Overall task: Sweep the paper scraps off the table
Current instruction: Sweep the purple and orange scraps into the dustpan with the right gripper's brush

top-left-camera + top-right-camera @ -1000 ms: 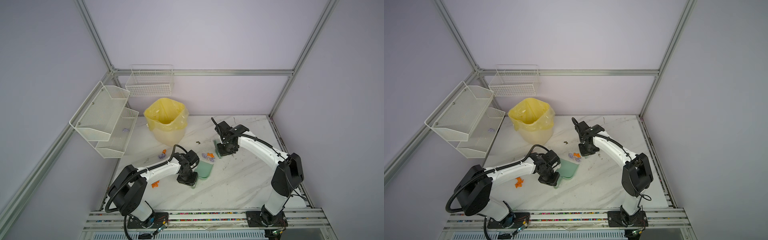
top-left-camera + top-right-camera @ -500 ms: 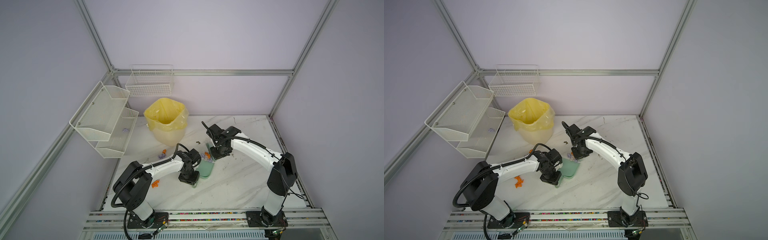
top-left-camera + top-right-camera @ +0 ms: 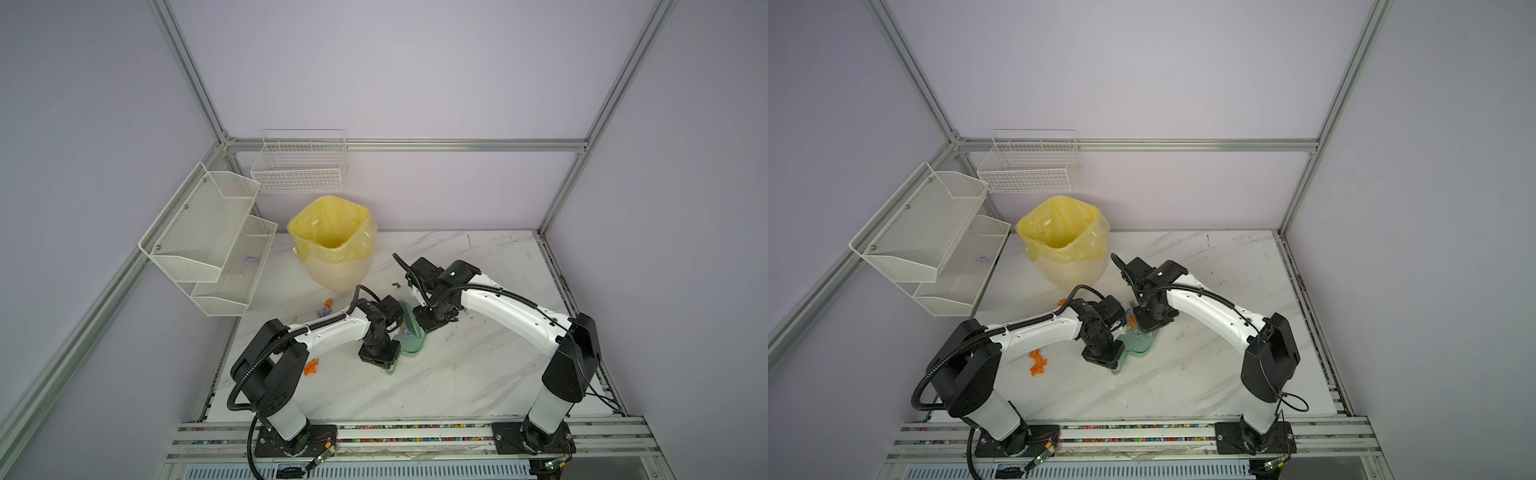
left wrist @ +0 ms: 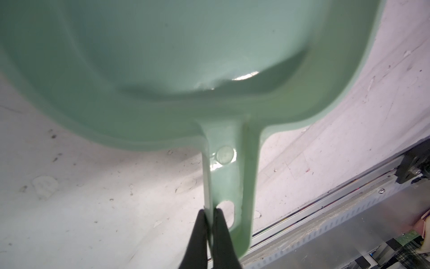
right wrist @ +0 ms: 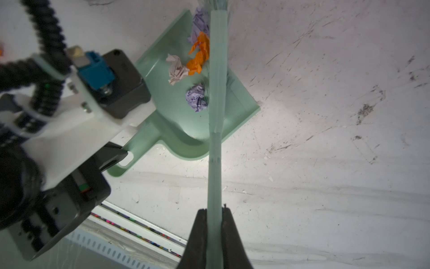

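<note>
**Left gripper** (image 4: 210,213): fingers (image 4: 197,235) pinched narrow on one edge of the pan handle, beside its hang hole.

**Pan** (image 4: 162,58): mint green, lying on the table. Its bowl spreads out ahead of the left fingertips.

**Right gripper** (image 5: 215,212): fingers clamped narrow on the brush handle.

**Brush** (image 5: 216,93): mint green. It runs straight out from the right fingertips and across the pan, with the bristles at the far end.

**Scraps** (image 5: 199,54): four in the pan (two lavender, one orange, one whitish). They lie just beside the brush, well ahead of the right fingertips.

**Orange cluster** (image 3: 311,366): on the table, well behind the left fingers, near that arm's lower link.

**Orange-lavender pair** (image 3: 324,308): on the table, well apart from the left fingers, between that arm and the bin (image 3: 332,245).

**Lavender wad** (image 3: 251,260): in the shelf (image 3: 216,232), far from both grippers.

**Table** (image 5: 325,163): white marble, scuffed.
</note>
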Tool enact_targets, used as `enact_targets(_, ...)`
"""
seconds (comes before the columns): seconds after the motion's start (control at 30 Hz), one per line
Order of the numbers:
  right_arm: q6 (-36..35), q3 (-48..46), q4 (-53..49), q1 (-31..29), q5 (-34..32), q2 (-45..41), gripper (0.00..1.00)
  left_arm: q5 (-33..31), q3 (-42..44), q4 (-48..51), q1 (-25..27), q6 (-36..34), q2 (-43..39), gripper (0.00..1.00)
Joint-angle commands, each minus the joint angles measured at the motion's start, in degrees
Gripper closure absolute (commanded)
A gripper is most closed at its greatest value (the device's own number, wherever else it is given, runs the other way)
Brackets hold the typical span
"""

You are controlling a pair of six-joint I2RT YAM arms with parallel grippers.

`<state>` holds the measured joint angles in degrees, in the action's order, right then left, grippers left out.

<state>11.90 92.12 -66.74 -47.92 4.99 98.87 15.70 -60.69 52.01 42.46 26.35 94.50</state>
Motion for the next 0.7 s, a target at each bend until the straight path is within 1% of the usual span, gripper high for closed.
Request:
enact_targets(0.0, -0.2, -0.7, -4.0, -0.3, 3.9, -4.3, 1.0, 0.1, -4.7, 0.0, -0.1, -1.2, -0.2, 1.0)
enact_targets(0.07, 2.1, -0.4, -4.3, -0.3, 3.4, -5.7, 1.0, 0.2, -4.8, 0.2, -0.3, -1.2, -0.1, 1.0)
enact_targets(0.17, 3.5, 1.1, -5.3, -0.2, 0.2, -6.3, 1.0, 0.1, -5.0, 0.3, -0.4, -1.3, -0.1, 1.0)
enact_targets(0.33, 4.2, 6.6, -5.8, 1.4, -4.5, -4.0, 1.0, 0.3, -5.6, 0.9, -0.8, -1.4, -0.3, 1.0)
enact_targets(0.5, 1.7, 14.5, -4.8, 3.2, -10.2, 3.5, 1.0, 0.8, -5.0, 1.0, -1.8, -1.7, -0.7, 1.0)
enact_targets(0.67, -1.5, 23.8, -3.9, 3.9, -12.0, 12.6, 1.0, 1.6, -4.2, 1.0, -3.3, -2.2, -1.3, 1.0)
